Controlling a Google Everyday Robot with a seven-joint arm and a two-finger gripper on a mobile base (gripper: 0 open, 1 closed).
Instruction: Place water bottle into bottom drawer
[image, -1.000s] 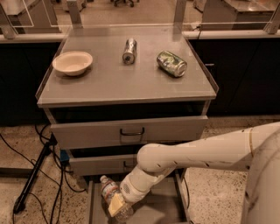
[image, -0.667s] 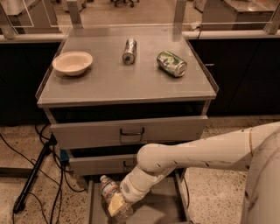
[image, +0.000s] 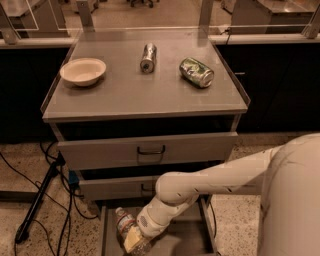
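Observation:
The water bottle (image: 124, 222), clear with a white cap and pale label, sits tilted inside the open bottom drawer (image: 192, 239), cap toward the upper left. My gripper (image: 134, 240) is low in the drawer's left part, right at the bottle's lower end, at the end of my white arm (image: 200, 187). The gripper's tip runs to the bottom edge of the view.
On the cabinet top (image: 125, 95) lie a cream bowl (image: 83, 71), a silver can (image: 148, 57) and a green can (image: 196, 72). The two upper drawers (image: 150, 149) stand slightly pulled out. Cables and a stand leg (image: 37, 200) lie on the floor at the left.

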